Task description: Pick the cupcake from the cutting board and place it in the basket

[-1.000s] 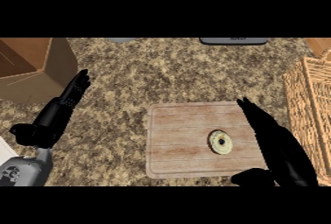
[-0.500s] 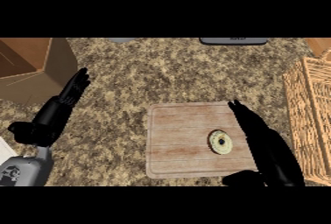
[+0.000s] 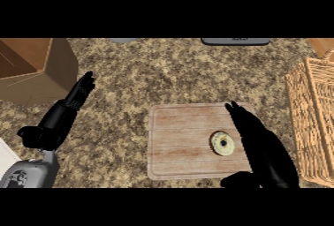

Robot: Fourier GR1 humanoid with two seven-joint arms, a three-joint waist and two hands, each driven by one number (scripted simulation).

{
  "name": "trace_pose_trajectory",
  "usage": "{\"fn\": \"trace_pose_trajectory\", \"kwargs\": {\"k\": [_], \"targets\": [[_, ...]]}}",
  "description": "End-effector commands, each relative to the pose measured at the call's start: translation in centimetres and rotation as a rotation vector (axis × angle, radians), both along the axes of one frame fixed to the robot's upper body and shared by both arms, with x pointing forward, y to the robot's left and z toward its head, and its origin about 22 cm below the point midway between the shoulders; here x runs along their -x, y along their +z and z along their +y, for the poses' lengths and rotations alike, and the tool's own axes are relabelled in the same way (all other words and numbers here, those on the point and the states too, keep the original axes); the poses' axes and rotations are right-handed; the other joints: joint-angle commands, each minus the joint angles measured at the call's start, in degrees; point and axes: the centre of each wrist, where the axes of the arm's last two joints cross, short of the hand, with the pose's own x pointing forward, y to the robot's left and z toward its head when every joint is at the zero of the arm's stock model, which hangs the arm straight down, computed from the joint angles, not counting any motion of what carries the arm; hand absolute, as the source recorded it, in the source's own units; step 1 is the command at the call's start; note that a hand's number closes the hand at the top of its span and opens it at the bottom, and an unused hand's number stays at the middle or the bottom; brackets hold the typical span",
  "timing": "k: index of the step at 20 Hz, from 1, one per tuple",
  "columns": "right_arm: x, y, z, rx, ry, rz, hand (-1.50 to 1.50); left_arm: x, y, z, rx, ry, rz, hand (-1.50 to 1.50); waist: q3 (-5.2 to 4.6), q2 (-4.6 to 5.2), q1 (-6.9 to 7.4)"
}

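In the head view, a speckled brown counter [image 3: 169, 70] was seen from steeply above. A pale wooden cutting board [image 3: 179, 141] lay flat on it, right of centre. The cupcake [image 3: 222, 143] was found on the right half of that board, seen from above as a small pale round with a dark middle.

The right hand [image 3: 261, 148] was stretched over the board's right edge, just beside the cupcake on its right. Its fingers [image 3: 236, 114] were held straight and pointed toward the far edge of the board, and its thumb [image 3: 236, 181] was seen low at the board's near edge. Nothing was held in it; whether its side touched the cupcake could not be told.

The woven basket [image 3: 314, 119] was placed at the right edge of the view, beyond the right hand and apart from the board.

The left hand [image 3: 65, 114] was shown at the left, well apart from the board, open with fingers straight and pointing up the view, nothing in it. Above it a brown cardboard box [image 3: 39, 66] was set in the upper left corner. A dark grey object [image 3: 235, 41] was cut off by the top edge.
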Motion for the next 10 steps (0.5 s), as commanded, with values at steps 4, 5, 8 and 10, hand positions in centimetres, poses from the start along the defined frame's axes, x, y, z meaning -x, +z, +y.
{"fn": "trace_pose_trajectory", "kwargs": {"k": [4,5,8,10], "targets": [[-0.3,-1.0,0.0,0.057,0.007,0.028,-1.5,-0.3,1.2,-0.3,0.022,-0.004,-0.004,0.0,0.01,0.0,-0.03],[1.4,-4.1,-0.2,0.067,0.016,0.046,-1.5,-0.6,-1.8,-0.4,0.008,0.007,0.006,0.0,0.01,0.04,-0.28],[-1.5,-5.0,2.6,0.061,0.008,0.031,-1.5,0.9,0.6,0.1,0.014,0.006,0.002,0.0,0.02,0.01,0.38],[-1.6,-4.7,0.3,0.067,0.006,0.051,-1.5,-0.1,1.5,0.8,0.007,-0.002,-0.012,0.0,0.02,0.02,0.03]]}}
